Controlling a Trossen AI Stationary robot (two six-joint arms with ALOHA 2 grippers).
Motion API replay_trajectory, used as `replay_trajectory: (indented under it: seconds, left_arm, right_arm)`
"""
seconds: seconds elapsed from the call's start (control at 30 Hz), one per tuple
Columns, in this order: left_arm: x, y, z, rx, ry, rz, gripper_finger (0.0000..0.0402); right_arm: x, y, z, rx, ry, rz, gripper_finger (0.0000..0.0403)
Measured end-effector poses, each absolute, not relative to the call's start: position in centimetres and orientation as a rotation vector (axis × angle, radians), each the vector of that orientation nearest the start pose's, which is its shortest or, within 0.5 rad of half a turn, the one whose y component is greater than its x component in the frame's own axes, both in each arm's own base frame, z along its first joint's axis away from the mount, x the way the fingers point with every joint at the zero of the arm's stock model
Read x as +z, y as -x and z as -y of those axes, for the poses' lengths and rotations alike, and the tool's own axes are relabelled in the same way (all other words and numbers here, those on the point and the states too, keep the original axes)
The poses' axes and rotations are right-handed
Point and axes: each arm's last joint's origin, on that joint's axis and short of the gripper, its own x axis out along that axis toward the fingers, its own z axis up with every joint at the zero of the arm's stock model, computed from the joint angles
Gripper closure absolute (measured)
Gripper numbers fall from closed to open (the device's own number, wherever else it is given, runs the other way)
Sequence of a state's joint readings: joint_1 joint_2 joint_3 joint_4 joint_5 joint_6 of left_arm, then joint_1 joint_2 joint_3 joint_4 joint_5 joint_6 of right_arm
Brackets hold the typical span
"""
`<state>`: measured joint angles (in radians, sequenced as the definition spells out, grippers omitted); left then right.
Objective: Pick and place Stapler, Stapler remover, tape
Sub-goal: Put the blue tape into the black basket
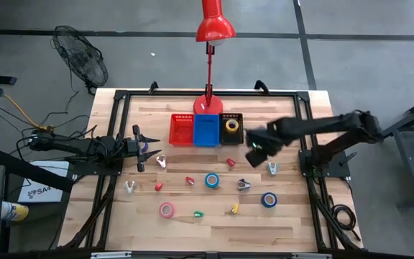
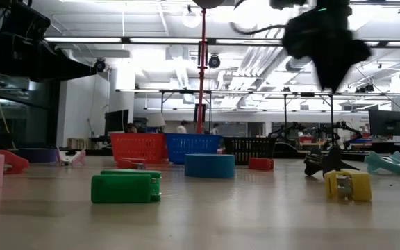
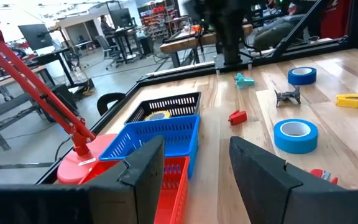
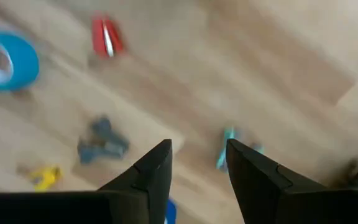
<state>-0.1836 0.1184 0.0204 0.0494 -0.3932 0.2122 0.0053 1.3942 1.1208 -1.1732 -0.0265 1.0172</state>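
Hovering my right pincer (image 1: 253, 149), fingers parted and empty, above the bench (image 1: 293, 216); next I drop onto the teal staple remover (image 1: 272, 168).

My worktop (image 1: 192, 223) is pale wood planks inside a black frame. A red lamp (image 1: 213, 27) on a thin stem leans over its far edge. The floor (image 1: 372, 43) is grey concrete; a black fan (image 1: 82, 63) stands there. Beyond, an open workshop shows desks (image 3: 48, 59), ceiling strip lights (image 2: 117, 39) and white walls.
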Motion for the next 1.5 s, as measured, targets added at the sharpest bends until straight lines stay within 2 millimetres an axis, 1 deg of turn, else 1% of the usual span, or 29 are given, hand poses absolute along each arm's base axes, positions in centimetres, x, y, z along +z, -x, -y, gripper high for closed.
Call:
replay_trajectory:
  seconds: [0.13, 0.27, 0.4, 0.5, 0.6, 0.8, 1.0, 1.17, 1.5]
  left_arm:
    - [16.6, -10.2, 0.8, 0.204, -0.225, -0.069, 0.0222]
    - [16.6, -10.2, 0.8, 0.204, -0.225, -0.069, 0.0222]
    - [16.6, -10.2, 0.8, 0.204, -0.225, -0.068, 0.0222]
    - [16.6, -10.2, 0.8, 0.204, -0.225, -0.068, 0.0222]
    - [16.6, -10.2, 0.8, 0.204, -0.225, -0.068, 0.0222]
    - [16.6, -10.2, 0.8, 0.204, -0.225, -0.069, 0.0222]
    - [16.6, -10.2, 0.8, 0.204, -0.225, -0.069, 0.0222]
    - [16.6, -10.2, 0.8, 0.204, -0.225, -0.068, 0.0222]
    - [16.6, -10.2, 0.8, 0.204, -0.225, -0.069, 0.0222]
  right_arm:
    - [24.3, -22.1, -3.3, -0.689, -0.902, -1.315, 0.0261]
    - [22.7, -21.2, -5.9, -0.642, -0.948, -1.341, 0.0261]
    - [21.5, -20.7, -7.9, -0.613, -0.985, -1.339, 0.0261]
    - [21.2, -20.6, -9.2, -0.590, -1.038, -1.325, 0.0261]
    - [20.8, -20.4, -10.1, -0.603, -1.080, -1.321, 0.0261]
    - [19.5, -21.0, -11.9, -0.613, -1.130, -1.356, 0.0261]
    - [17.3, -22.3, -13.4, -0.612, -1.157, -1.403, 0.0261]
    - [15.9, -22.7, -13.7, -0.671, -1.157, -1.426, 0.0261]
    - [14.6, -22.9, -13.8, -0.718, -1.112, -1.437, 0.0261]
